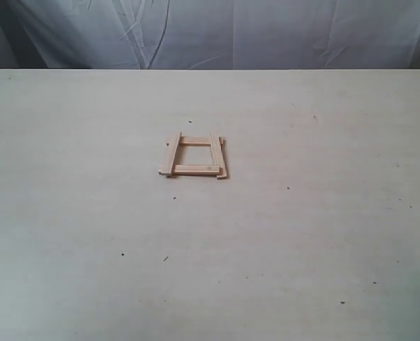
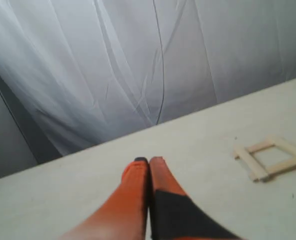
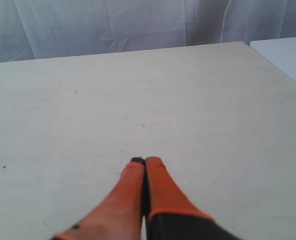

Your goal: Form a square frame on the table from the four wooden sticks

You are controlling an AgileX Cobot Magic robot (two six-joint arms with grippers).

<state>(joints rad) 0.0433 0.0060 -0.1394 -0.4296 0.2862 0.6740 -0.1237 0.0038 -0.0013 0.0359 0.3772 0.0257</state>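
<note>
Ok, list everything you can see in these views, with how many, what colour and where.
wooden sticks: four, pale light brown, laid in a square with overlapping ends near the table's middle
table: one, pale cream wood grain with dark specks, carrying the sticks
cloth backdrop: one, white, wrinkled, behind the table's far edge
white surface: one, white, beside the table's edge, seen by the right wrist camera only
grey panel: one, grey, beside the cloth, left wrist view
left gripper: one, orange and black, shut and empty, over bare table apart from the sticks
right gripper: one, orange and black, shut and empty, over bare table
</note>
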